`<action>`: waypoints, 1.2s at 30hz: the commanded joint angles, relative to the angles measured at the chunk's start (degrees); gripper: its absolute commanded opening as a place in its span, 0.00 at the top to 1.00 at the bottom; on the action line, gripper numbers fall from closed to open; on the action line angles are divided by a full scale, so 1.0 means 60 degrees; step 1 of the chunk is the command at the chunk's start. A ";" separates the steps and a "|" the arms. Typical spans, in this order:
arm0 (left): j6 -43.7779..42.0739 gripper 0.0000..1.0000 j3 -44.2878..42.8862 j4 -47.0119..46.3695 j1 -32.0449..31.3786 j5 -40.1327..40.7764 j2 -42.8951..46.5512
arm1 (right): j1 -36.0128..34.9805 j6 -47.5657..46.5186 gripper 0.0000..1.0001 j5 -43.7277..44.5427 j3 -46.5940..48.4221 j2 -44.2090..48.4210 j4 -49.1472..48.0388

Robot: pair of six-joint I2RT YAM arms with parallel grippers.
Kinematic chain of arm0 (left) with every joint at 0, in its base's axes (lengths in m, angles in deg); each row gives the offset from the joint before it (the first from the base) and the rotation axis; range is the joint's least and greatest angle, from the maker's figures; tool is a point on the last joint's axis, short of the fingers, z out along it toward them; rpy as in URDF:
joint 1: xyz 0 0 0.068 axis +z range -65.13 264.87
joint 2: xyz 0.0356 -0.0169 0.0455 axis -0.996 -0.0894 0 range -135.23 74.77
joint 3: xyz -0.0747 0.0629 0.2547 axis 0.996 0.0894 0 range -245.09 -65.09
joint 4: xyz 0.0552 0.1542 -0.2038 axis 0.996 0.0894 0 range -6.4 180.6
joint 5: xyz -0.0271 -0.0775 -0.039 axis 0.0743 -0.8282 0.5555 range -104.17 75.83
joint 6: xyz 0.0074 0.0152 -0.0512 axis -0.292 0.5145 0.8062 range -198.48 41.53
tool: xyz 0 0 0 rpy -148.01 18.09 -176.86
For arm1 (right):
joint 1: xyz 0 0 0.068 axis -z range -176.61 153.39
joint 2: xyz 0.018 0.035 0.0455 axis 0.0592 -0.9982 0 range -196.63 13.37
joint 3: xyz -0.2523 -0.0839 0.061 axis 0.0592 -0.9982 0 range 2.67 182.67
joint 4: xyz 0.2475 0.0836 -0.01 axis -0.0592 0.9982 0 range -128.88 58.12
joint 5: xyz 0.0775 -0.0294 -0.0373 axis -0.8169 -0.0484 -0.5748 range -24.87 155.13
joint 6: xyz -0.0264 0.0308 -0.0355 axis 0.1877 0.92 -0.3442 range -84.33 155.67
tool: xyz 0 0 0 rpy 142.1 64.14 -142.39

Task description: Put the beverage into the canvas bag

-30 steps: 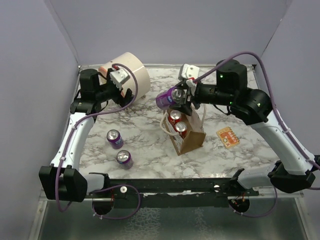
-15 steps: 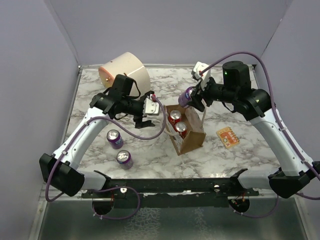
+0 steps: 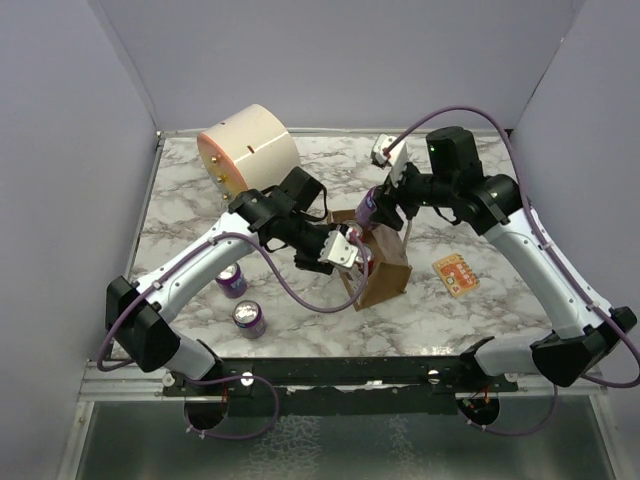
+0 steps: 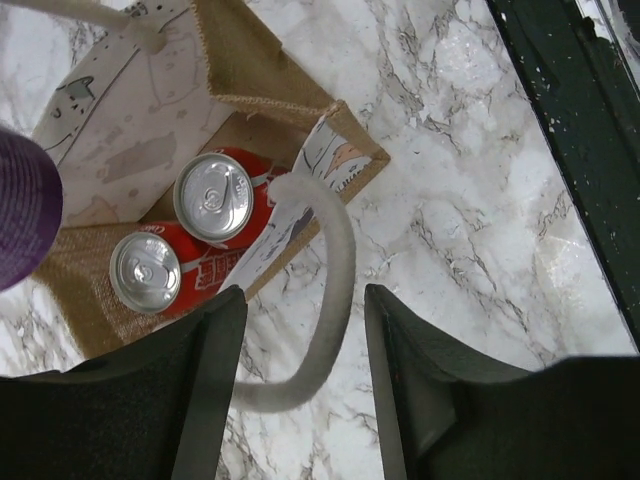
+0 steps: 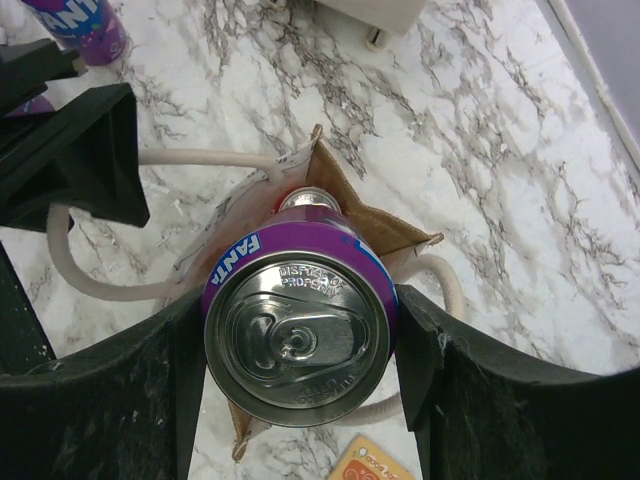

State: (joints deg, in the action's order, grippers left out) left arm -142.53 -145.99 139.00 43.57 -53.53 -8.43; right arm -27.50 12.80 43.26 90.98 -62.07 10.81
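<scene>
Starting well left of the canvas bag (image 3: 385, 275): no change in the last second for the cream cylinder (image 3: 248, 148) over at the far-left corner, and none for the loose purple cans (image 3: 248, 318) standing near-left of the bag. Big change comes next, though. Swung the left arm clean away from the cylinder and right across to the bag, all inside a second. Now got the left gripper (image 4: 305, 295) parked at the bag's left rim, fingers half open and closing with the rope handle (image 4: 335, 260) running down between them, so not pinching anything yet. Looks like a setup for hooking or tugging that handle aside and keeping the mouth open. Already inside the bag: two red cans (image 4: 215, 200) side by side, with bare lining showing beside them. Over the bag's far end: the purple Fanta can (image 5: 298, 335), clamped by its sides in the right gripper (image 3: 380, 200), lid facing the wrist camera. Was lying sideways off the bag's far-left corner a second ago, then drawn back a touch, now turned more upright and lined up above the opening. Not in the bag yet, and apparently not touching it either. Just right of the bag: the orange card (image 3: 456, 275), same place as before. Reading all this for the task: hold-and-drop pretty much staged, only the lowering and letting go left to do, and mostly worth watching the other handle under the can.
</scene>
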 commanded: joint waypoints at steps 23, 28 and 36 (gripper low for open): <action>-0.0841 1.00 0.0442 -0.0026 -0.0456 0.0338 0.0062 | -0.0076 0.0008 0.92 0.1591 -0.0949 -0.1223 -0.1352; -0.0873 1.00 0.0449 -0.0031 -0.0444 0.0291 -0.0007 | -0.0109 0.0076 0.93 0.1928 -0.1081 -0.1353 -0.1482; -0.0923 1.00 0.0475 -0.0005 -0.0448 0.0326 -0.0030 | -0.0124 0.0063 0.95 0.3155 -0.1156 -0.1290 -0.1723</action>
State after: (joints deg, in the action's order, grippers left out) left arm -146.77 -143.91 138.95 41.24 -51.38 -9.48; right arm -28.05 13.02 56.50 83.16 -71.01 6.68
